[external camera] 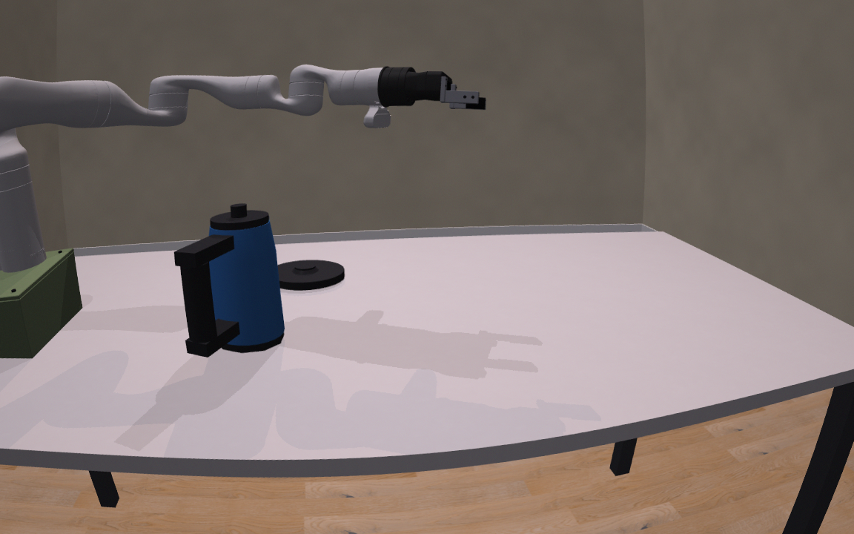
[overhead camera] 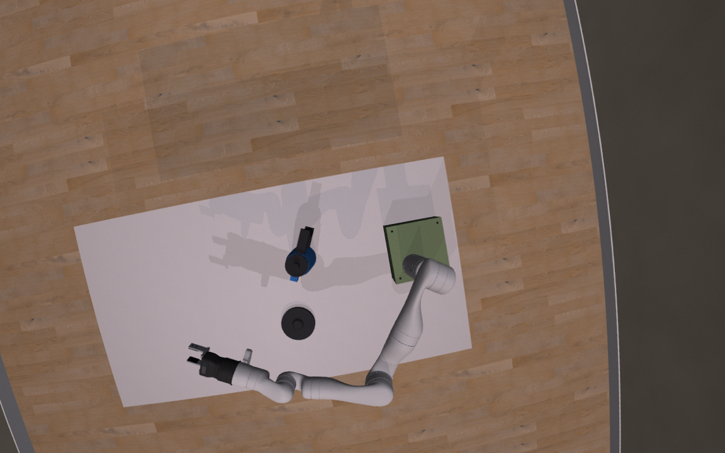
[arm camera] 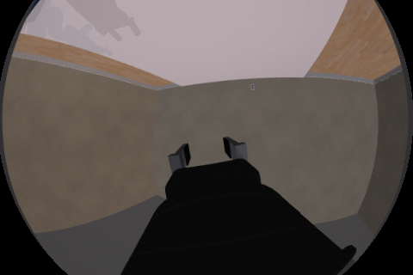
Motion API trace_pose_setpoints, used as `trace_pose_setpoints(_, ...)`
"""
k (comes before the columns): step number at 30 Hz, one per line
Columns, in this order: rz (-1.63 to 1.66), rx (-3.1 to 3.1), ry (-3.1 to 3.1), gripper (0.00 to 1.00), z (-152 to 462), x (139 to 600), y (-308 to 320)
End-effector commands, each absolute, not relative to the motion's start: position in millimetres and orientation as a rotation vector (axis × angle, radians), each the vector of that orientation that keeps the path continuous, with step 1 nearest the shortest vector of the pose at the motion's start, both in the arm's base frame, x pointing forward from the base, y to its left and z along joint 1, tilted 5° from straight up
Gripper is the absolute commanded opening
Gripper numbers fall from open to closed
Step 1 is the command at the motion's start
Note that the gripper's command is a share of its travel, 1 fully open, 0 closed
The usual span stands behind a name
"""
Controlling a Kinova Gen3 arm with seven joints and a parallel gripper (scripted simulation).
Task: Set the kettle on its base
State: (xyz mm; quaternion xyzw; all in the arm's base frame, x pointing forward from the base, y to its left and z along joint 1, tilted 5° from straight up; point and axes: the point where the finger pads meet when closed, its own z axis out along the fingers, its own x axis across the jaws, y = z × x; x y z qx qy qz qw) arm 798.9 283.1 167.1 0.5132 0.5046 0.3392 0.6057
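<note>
The blue kettle [overhead camera: 301,260] [external camera: 247,285] with a black lid and black handle stands upright on the white table [overhead camera: 157,281] [external camera: 549,298], apart from its base. The round black base [overhead camera: 297,323] [external camera: 310,273] with a stud in its middle lies flat on the table beside the kettle. My gripper [overhead camera: 194,352] [external camera: 473,100] [arm camera: 206,148] is open and empty. It is held high above the table, stretched out level, far from the kettle and the base. The wrist view shows only the wall, the floor, the table top and a sliver of the kettle at its top-left edge; the base is out of its sight.
The arm's green mount [overhead camera: 416,245] [external camera: 12,305] stands on the table near the kettle. The table's edge [external camera: 483,451] runs along the front, with wooden floor [overhead camera: 241,84] around it.
</note>
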Motion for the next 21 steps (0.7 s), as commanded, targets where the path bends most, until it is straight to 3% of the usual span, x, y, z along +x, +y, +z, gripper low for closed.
trace_pose_setpoints(1, 0.793, 1.201, 1.151, 1.00, 177.1, 798.9, 280.6)
trace_pose_setpoints(21, 0.812, 1.372, 0.994, 1.00, 219.5, 785.9, 231.5)
